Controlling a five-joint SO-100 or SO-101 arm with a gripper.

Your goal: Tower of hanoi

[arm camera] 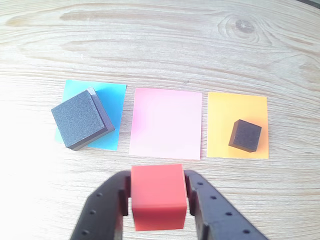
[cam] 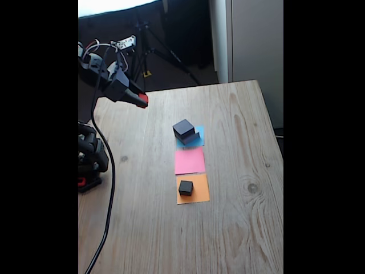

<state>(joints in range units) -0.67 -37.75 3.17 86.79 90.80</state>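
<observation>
Pincer [arm camera: 159, 200] clamped on the tiny red cube [arm camera: 159, 196], held up in the air, well off the table [cam: 239, 228]. Taking the pink paper square [arm camera: 166, 123] as landmark, in the wrist view: red cube just below its lower edge, blue square [arm camera: 116, 95] to its left carrying the black slab [arm camera: 80, 118] stacked on the grey slab [arm camera: 106, 116], orange square [arm camera: 237, 107] to its right with the small black cube [arm camera: 245, 135] on it.

Biggest risk, probably: cube slipping or twisting out on the way down, since only two faces are gripped. Also possible: dropping it off-centre so it tips off a stack edge, or nudging the slab pile, already sitting skewed on the blue paper.

Nothing blocking the pink square itself. Black cable [cam: 108, 188] along the table's left side in the fixed view, tripod [cam: 149, 43] behind, both well clear.
</observation>
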